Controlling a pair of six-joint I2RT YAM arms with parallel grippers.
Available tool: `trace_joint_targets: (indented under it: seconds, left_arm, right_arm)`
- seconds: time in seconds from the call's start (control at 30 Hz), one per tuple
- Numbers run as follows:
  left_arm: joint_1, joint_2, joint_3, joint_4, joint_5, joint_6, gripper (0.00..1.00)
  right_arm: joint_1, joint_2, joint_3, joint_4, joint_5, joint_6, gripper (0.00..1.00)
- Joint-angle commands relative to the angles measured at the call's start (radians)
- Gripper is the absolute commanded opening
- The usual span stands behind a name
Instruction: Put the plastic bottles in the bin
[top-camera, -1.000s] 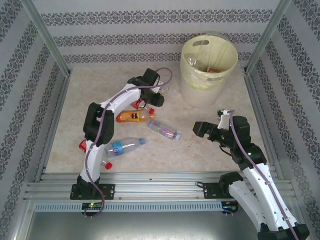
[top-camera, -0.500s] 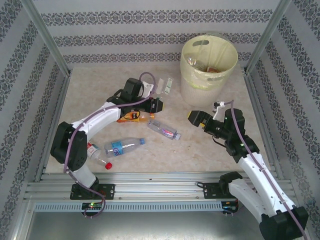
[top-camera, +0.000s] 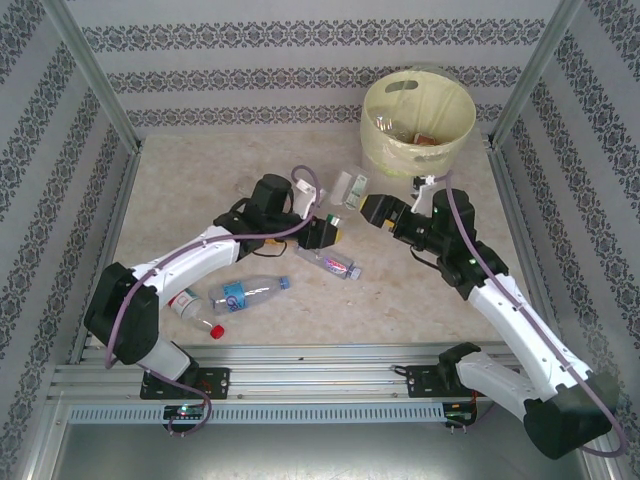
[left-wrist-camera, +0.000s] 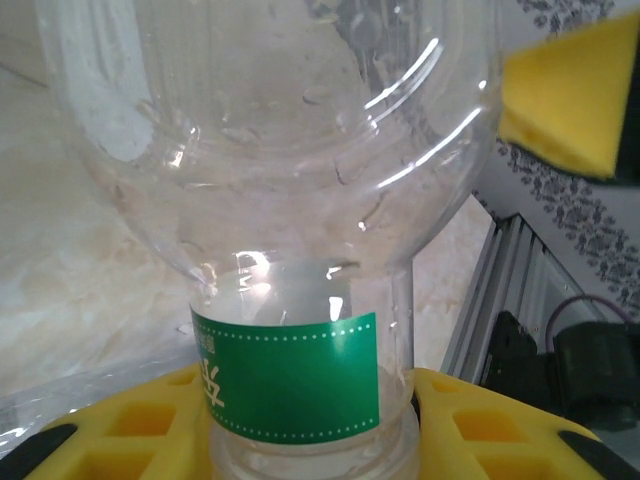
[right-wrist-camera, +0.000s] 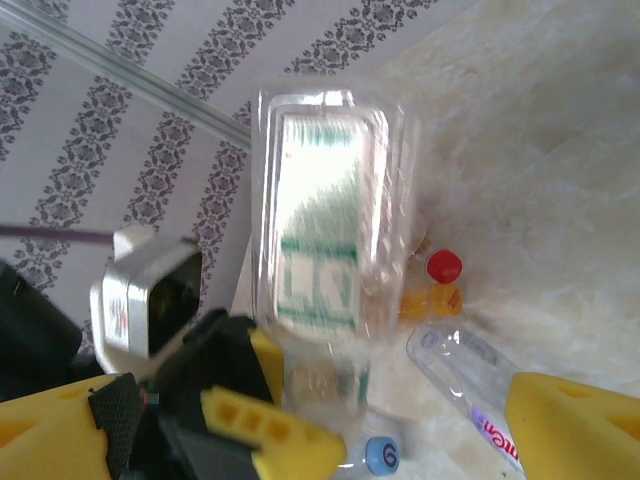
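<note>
My left gripper (top-camera: 325, 232) is shut on the neck of a clear plastic bottle (top-camera: 350, 187) with a green label and holds it above the table, base up. In the left wrist view that bottle (left-wrist-camera: 290, 200) rises from between the yellow fingers (left-wrist-camera: 480, 420). Just right of the bottle, my right gripper (top-camera: 385, 208) is open; in its wrist view the bottle (right-wrist-camera: 320, 260) stands between its spread fingers (right-wrist-camera: 575, 425). The pale-yellow bin (top-camera: 418, 120) stands behind, at the back right. Other bottles lie on the table: purple-labelled (top-camera: 330, 262), blue-labelled (top-camera: 245, 293), red-capped (top-camera: 195, 310).
An orange bottle with a orange cap (right-wrist-camera: 440, 285) lies beneath the left arm. Patterned walls and metal posts (top-camera: 95, 80) close in the table on three sides. A slotted rail (top-camera: 300, 360) runs along the near edge.
The left arm has lifted the green-labelled bottle higher and a little toward the near edge. The right arm has reached forward and left until its open gripper sits beside the bottle.
</note>
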Motion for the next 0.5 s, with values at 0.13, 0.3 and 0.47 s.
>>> trace_joint_targets:
  seconds: [0.13,0.3,0.47]
  left_arm:
    - [-0.057,-0.041,0.020,-0.049,-0.047,0.106,0.36]
    - [-0.083,-0.052,0.027,-0.072,-0.076,0.138,0.36]
    - [-0.095,-0.057,0.026,-0.078,-0.091,0.154,0.36]
  right_arm:
    - [0.018,0.086,0.092,-0.040,0.079,-0.022,0.93]
    - [0.028,0.127,0.115,-0.037,0.093,-0.023,0.87]
    - [0.037,0.152,0.126,-0.031,0.098,-0.028,0.80]
